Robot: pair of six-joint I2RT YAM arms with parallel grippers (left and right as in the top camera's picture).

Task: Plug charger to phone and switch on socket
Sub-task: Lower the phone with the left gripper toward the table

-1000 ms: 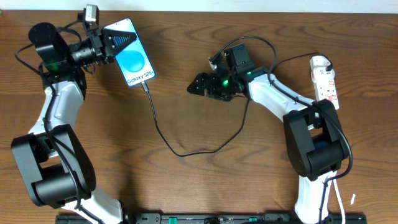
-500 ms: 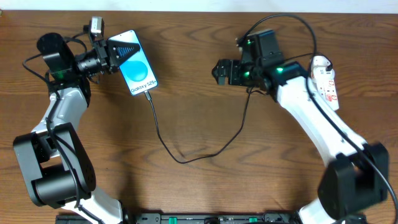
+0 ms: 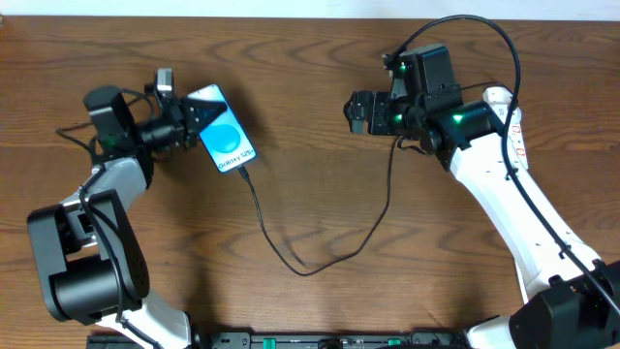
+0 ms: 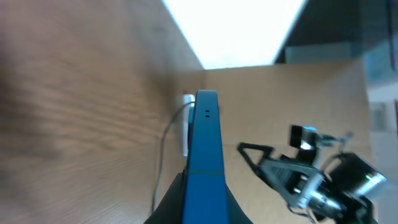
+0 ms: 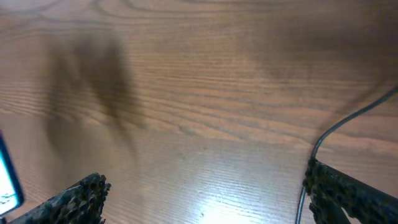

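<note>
My left gripper (image 3: 191, 120) is shut on the top end of the phone (image 3: 229, 143), whose light-blue screen faces up at the table's left. In the left wrist view the phone (image 4: 204, 149) shows edge-on between the dark fingers (image 4: 233, 208). The charger (image 3: 302, 272), a thin black cable, sits plugged into the phone's lower end and loops across the middle towards the right arm. My right gripper (image 3: 359, 111) hangs open above bare wood, with nothing between its fingers (image 5: 73, 200). The white socket (image 3: 498, 96) lies at the far right, mostly hidden under the right arm.
The charger (image 5: 349, 118) runs close beside my right gripper's right finger. The phone's edge (image 5: 6, 177) shows at the left border of the right wrist view. The table's far edge lies well behind both grippers.
My left gripper has carried the phone down and slightly right towards the middle, dragging the cable along. The right arm has swung up and to the right, away from the phone.
</note>
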